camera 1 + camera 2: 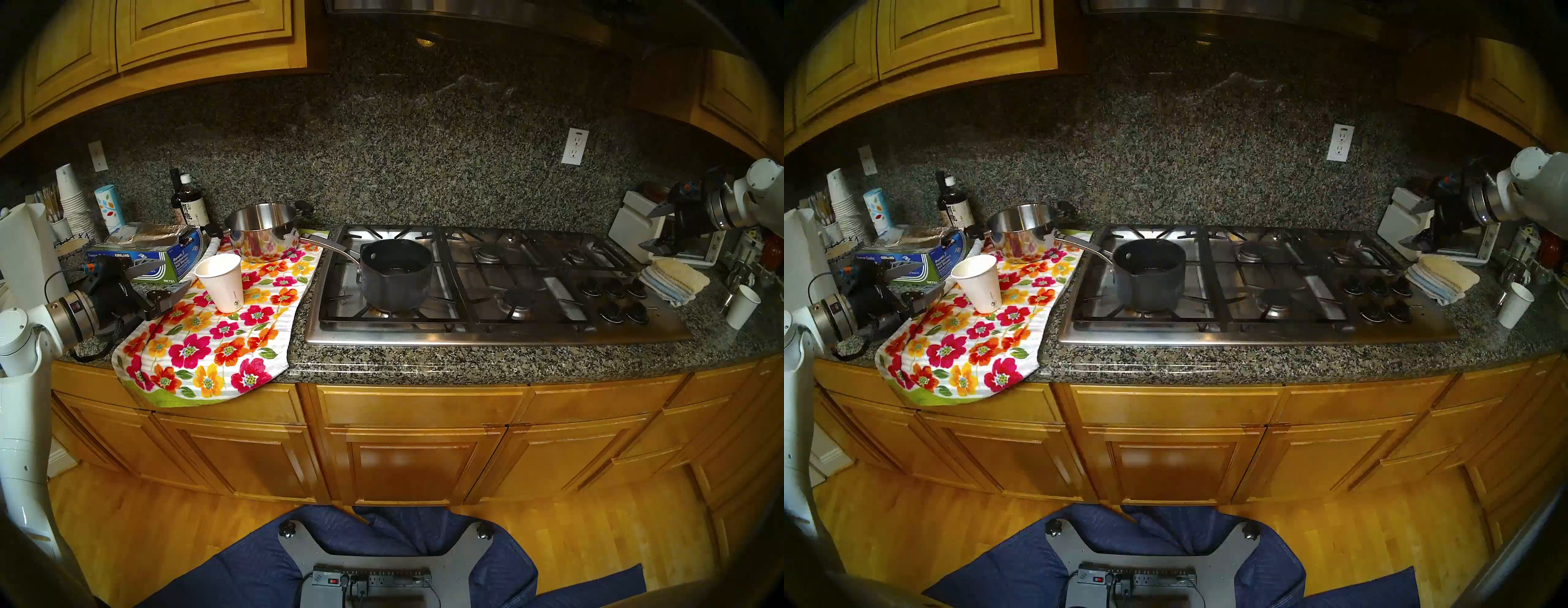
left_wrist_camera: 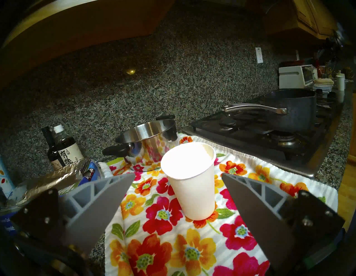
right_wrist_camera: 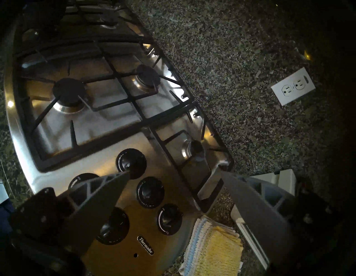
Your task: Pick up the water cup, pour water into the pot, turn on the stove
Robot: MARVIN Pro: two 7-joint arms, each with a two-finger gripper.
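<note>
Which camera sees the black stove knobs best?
The right wrist camera: the knobs fill its lower middle, close enough to read their markings, between the open right gripper fingers. Both head views show them small at the stove's right end. The left wrist view barely shows them, behind the pot.

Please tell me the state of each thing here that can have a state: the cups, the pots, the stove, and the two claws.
water cup: upright on the floral towel, not held.
pot: on the front left burner, uncovered.
stove: no flame visible.
steel pot: upright, uncovered, on the towel.
small cup: upright on the counter.
left claw: open, cup ahead of it.
right claw: open, above the knobs.
</note>
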